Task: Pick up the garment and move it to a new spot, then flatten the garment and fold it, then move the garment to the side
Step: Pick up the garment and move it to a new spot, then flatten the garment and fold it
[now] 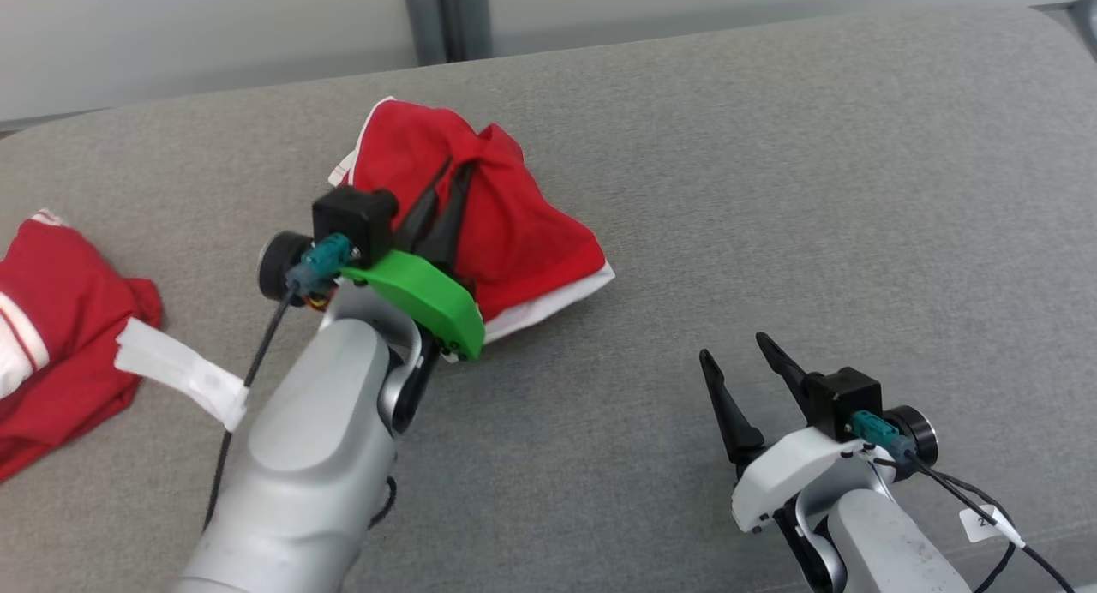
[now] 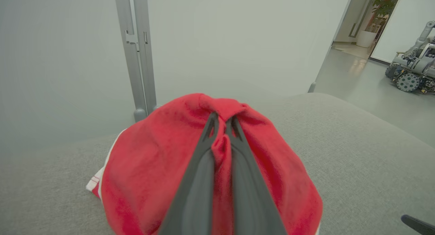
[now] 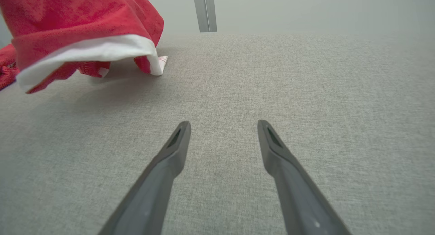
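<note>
A red garment with white trim (image 1: 514,233) hangs bunched from my left gripper (image 1: 458,166), which is shut on a pinch of its cloth. In the left wrist view the two dark fingers meet on a fold of the red garment (image 2: 153,167) at the left gripper (image 2: 221,119). The right wrist view shows the garment (image 3: 78,28) lifted, its white hem clear of the grey surface and one corner touching down. My right gripper (image 1: 735,344) stands open at the lower right, low over the grey surface, nothing between its fingers (image 3: 176,143).
The work surface is a wide grey fabric cushion (image 1: 814,190). A second red and white cloth (image 1: 60,319) lies at the left edge. Grey posts (image 1: 447,14) stand behind the far edge. Another wheeled robot (image 2: 413,72) sits on the floor beyond.
</note>
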### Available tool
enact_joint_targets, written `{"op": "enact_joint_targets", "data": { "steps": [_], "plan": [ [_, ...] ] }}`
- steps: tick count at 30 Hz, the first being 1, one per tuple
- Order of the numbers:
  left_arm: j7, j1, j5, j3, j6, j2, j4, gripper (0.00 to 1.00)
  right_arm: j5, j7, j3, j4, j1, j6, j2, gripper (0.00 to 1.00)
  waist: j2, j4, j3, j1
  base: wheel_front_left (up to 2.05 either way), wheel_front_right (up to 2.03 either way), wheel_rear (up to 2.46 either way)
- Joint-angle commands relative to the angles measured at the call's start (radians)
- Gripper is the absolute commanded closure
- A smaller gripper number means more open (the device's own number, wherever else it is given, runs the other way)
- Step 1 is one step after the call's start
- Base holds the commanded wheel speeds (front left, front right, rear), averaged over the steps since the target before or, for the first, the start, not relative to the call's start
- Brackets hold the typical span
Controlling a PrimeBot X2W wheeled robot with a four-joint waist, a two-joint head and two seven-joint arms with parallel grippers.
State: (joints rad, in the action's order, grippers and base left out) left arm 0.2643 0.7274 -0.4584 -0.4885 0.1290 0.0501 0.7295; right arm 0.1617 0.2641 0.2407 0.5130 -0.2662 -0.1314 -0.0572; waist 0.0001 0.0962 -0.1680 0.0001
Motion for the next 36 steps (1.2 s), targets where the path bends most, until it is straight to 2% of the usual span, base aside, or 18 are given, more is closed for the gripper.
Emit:
{"op": "enact_joint_targets", "data": {
  "steps": [1, 3, 6, 7, 8, 13, 20, 28, 33, 36],
  "plan": [
    [0.0, -0.041, -0.032, -0.023, 0.003, 0.002, -0.02, 1.0, 0.006, 0.0, -0.001, -0.01, 0.012, 0.001, 0.001, 0.0, -0.0001, 0.071, 0.021, -0.0001, 0.0, 0.0, 0.0],
    [0.0, -0.07, -0.048, -0.05, 0.0, 0.003, -0.04, 1.0, 0.007, 0.0, -0.004, -0.017, 0.016, 0.001, 0.001, 0.0, -0.0001, 0.084, 0.024, -0.0001, 0.0, 0.0, 0.0],
    [0.0, -0.126, -0.042, -0.068, -0.033, 0.004, -0.053, 1.0, 0.009, 0.0, -0.009, -0.028, 0.02, 0.001, 0.002, 0.0, -0.0001, 0.095, 0.032, -0.0001, 0.0, 0.0, 0.0],
    [0.0, -0.143, -0.03, -0.063, -0.048, 0.004, -0.052, 0.83, 0.01, 0.0, -0.014, -0.034, 0.019, 0.001, 0.002, 0.0, -0.0001, 0.096, 0.034, -0.0001, 0.0, 0.0, 0.0],
    [0.0, -0.154, -0.018, -0.057, -0.058, 0.004, -0.052, 0.02, 0.011, 0.001, -0.017, -0.037, 0.021, 0.001, 0.003, 0.0, -0.0001, 0.096, 0.037, -0.0001, 0.0, 0.0, 0.0],
    [0.0, -0.248, 0.046, 0.037, -0.104, 0.012, -0.065, 0.0, 0.004, 0.001, -0.04, -0.067, 0.041, 0.001, 0.003, 0.0, -0.0001, 0.081, 0.068, -0.0001, 0.0, 0.0, 0.0],
    [0.0, -0.427, 0.133, 0.235, -0.136, 0.03, -0.196, 0.0, 0.007, 0.001, -0.075, -0.121, 0.074, 0.001, 0.005, 0.0, -0.0001, 0.046, 0.128, -0.0001, 0.0, 0.0, 0.0],
    [0.0, -0.647, 0.223, 0.425, -0.136, 0.013, -0.353, 0.0, 0.005, 0.001, -0.107, -0.164, 0.123, 0.001, 0.006, 0.0, -0.0001, 0.014, 0.173, -0.0001, 0.0, 0.0, 0.0],
    [0.0, -0.746, 0.249, 0.483, -0.128, 0.005, -0.388, 0.0, 0.02, 0.001, -0.111, -0.164, 0.156, 0.001, 0.006, 0.0, -0.0001, 0.001, 0.195, -0.0001, 0.0, 0.0, 0.0],
    [0.0, -0.784, 0.213, 0.515, -0.136, 0.002, -0.43, 0.0, 0.023, 0.001, -0.111, -0.164, 0.17, 0.001, 0.006, 0.0, -0.0001, -0.004, 0.196, -0.0001, 0.0, 0.0, 0.0]
  ]
}}
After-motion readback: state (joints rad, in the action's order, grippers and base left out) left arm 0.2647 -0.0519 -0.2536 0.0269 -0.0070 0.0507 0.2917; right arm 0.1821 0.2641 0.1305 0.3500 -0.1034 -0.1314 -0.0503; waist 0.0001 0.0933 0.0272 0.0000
